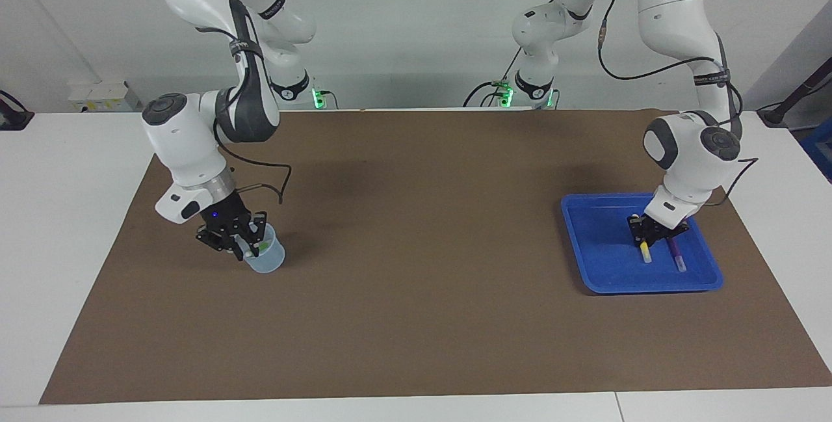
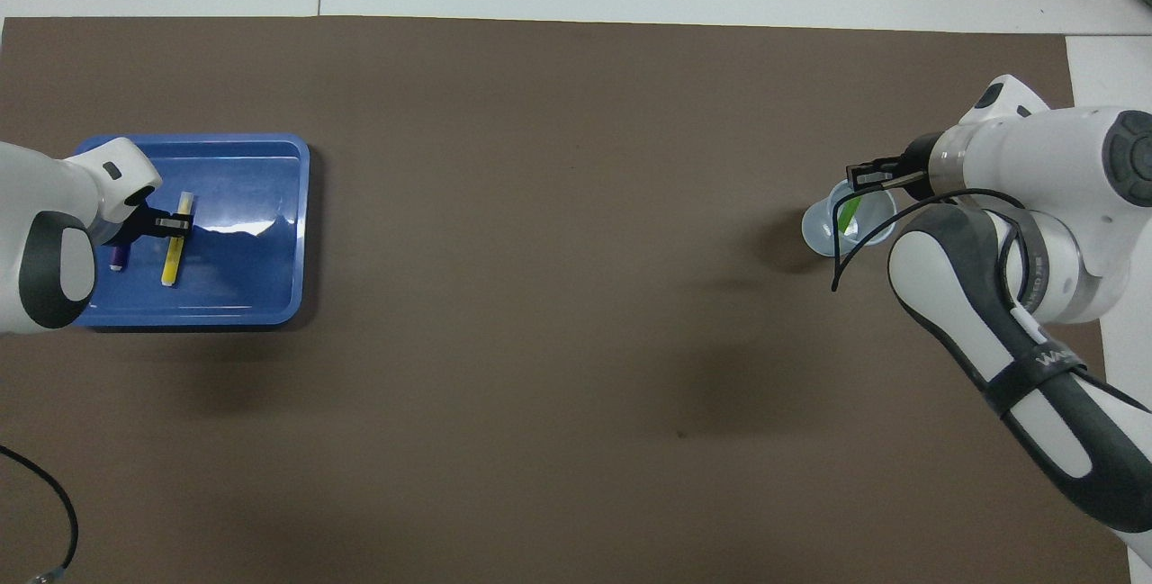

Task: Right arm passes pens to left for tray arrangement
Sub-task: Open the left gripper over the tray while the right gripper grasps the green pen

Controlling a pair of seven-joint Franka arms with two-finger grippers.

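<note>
The blue tray (image 1: 604,266) (image 2: 261,206) lies toward the left arm's end of the table. The yellow pen (image 1: 645,253) (image 2: 171,260) and the purple pen (image 1: 678,257) (image 2: 117,257) lie side by side in it. My left gripper (image 1: 652,233) (image 2: 173,222) is low in the tray, right over the yellow pen's middle. The green pen (image 1: 262,248) (image 2: 847,216) stands in the translucent pale-blue cup (image 1: 266,261) (image 2: 821,229) toward the right arm's end. My right gripper (image 1: 242,241) (image 2: 871,175) is open at the cup's rim, beside the green pen.
A brown mat (image 1: 416,246) (image 2: 558,296) covers most of the white table. A black cable (image 2: 54,512) lies near the robots at the left arm's end.
</note>
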